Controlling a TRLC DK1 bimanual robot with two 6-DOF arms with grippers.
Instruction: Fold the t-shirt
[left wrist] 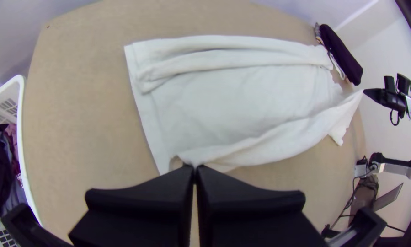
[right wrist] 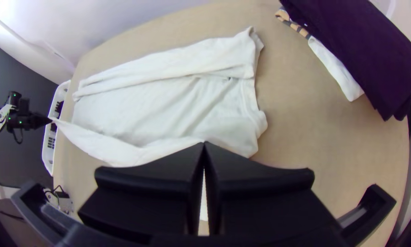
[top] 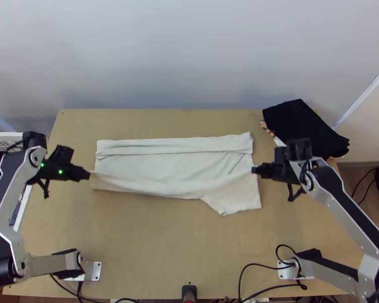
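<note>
White t-shirt (top: 164, 166), second lengthwise fold apparently in hand.
Closed tight, left end effector (top: 89, 175) and right end effector (top: 253, 170) pinch its raised near side (top: 159, 189) between them; next, lay that over the far strip (top: 174, 145).

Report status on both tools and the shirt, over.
Left tool and right tool both shut on the near edge. White t-shirt spread, far edge folded over, near edge raised between them. Nothing apparent in the way.
</note>
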